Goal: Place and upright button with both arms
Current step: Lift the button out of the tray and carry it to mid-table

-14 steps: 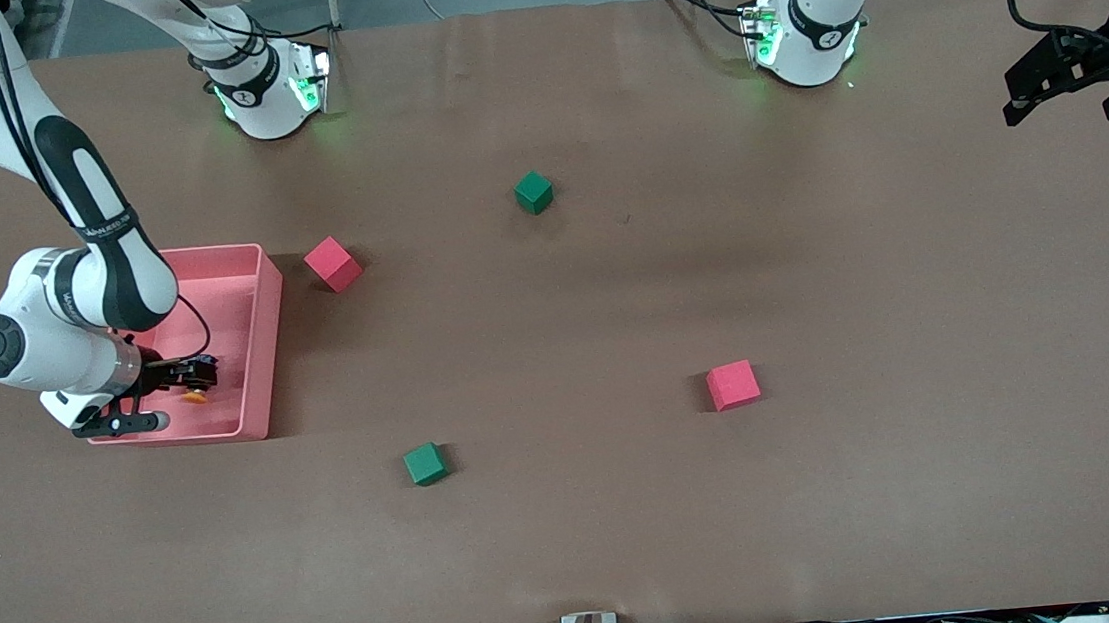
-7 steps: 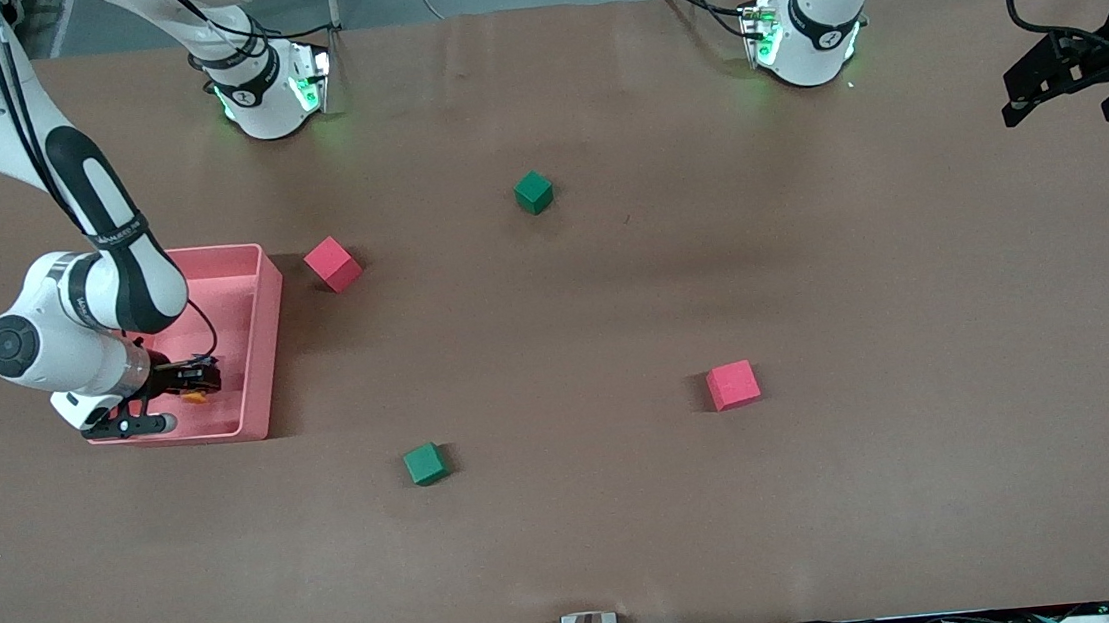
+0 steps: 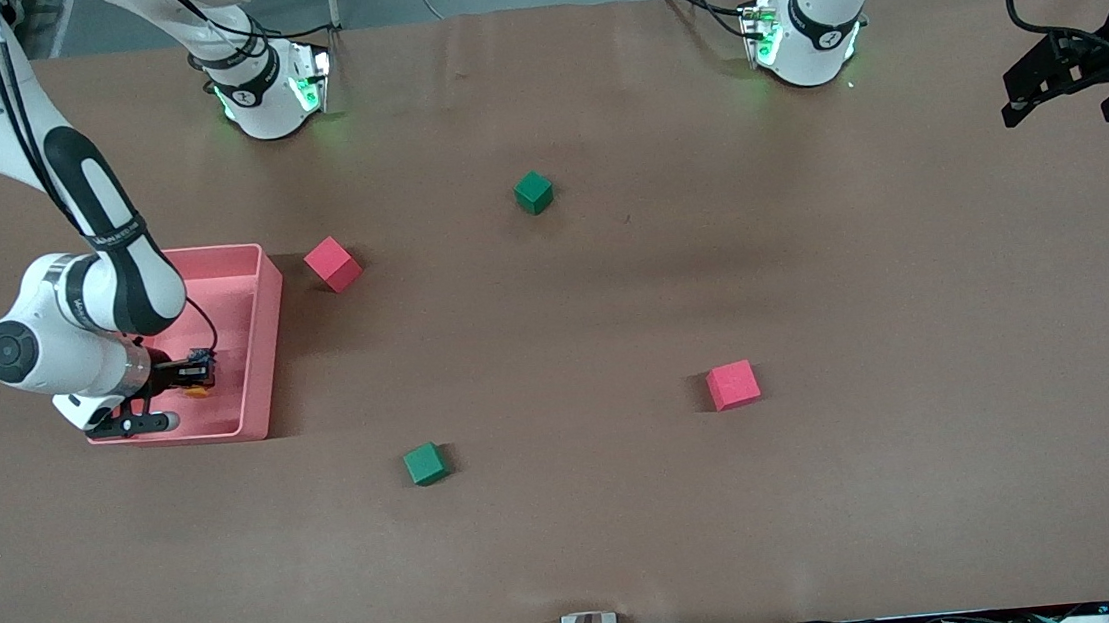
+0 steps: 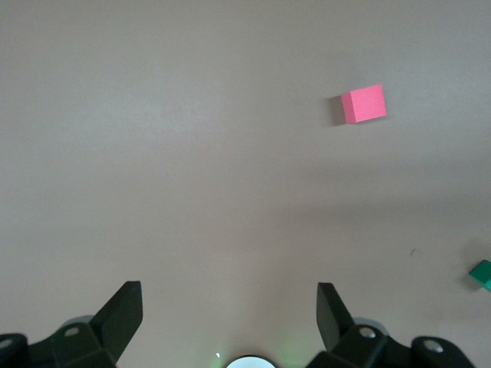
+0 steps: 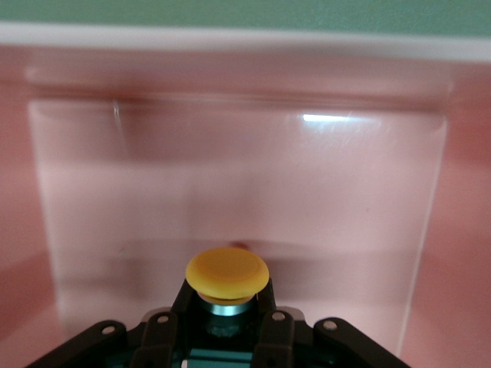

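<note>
Jaws: right gripper [image 3: 191, 375] clamped on small black-bodied, orange-capped button [image 5: 227, 273] inside pink plastic tray [image 3: 255, 348]; left gripper [image 4: 230, 326] wide, empty, waiting off to left arm's end. Pick looks done; lift, placing & uprighting w/ both arms not yet done.

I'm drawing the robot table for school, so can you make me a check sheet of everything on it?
Surface: brown paper-covered table, a few creases.
Job's things: tiny black button with round orange cap, inside the pink plastic tray at the right arm's end.
Clutter: two red cubes, two green cubes, scattered apart.
End effectors: right end effector shut on the button in the tray; left end effector open, waiting over bare table.
Cables: black cable by the left arm's base.
Surroundings: grey floor along the table's edge.
</note>
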`<state>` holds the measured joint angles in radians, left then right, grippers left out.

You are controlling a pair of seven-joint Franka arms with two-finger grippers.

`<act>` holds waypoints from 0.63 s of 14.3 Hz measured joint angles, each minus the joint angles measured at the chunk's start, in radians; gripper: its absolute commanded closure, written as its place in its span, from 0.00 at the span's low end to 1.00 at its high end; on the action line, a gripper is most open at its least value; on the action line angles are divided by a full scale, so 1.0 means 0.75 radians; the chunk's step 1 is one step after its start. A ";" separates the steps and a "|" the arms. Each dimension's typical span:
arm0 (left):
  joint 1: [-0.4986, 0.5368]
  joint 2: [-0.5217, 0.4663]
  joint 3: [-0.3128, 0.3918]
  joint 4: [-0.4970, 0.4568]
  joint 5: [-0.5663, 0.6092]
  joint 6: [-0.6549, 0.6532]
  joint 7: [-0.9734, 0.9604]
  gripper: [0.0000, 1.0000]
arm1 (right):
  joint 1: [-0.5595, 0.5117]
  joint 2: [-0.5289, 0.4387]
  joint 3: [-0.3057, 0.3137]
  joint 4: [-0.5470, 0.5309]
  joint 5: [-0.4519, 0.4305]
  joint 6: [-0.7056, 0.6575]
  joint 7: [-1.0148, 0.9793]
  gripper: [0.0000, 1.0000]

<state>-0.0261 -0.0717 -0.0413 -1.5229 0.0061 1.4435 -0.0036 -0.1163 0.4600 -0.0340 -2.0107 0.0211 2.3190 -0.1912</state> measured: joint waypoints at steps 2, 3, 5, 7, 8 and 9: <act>0.000 0.000 0.000 0.000 0.000 0.001 0.000 0.00 | 0.024 -0.072 0.001 0.057 0.000 -0.161 0.000 0.99; 0.000 0.000 0.000 0.000 0.000 0.002 0.000 0.00 | 0.036 -0.110 0.001 0.094 0.001 -0.249 0.000 0.99; 0.000 0.001 0.000 0.000 0.000 0.003 0.000 0.00 | 0.071 -0.177 0.002 0.186 0.004 -0.437 0.013 0.99; 0.000 0.001 0.000 0.000 0.000 0.004 0.000 0.00 | 0.138 -0.220 0.004 0.289 0.011 -0.603 0.118 0.99; 0.000 0.001 0.000 0.000 0.000 0.004 0.000 0.00 | 0.192 -0.231 0.007 0.335 0.015 -0.662 0.207 0.99; 0.000 0.001 0.000 0.000 0.000 0.004 0.000 0.00 | 0.260 -0.234 0.010 0.370 0.018 -0.697 0.310 0.99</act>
<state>-0.0263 -0.0711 -0.0416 -1.5230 0.0061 1.4468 -0.0036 0.0784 0.2845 -0.0262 -1.7332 0.0347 1.7962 0.0416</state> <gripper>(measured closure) 0.000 0.656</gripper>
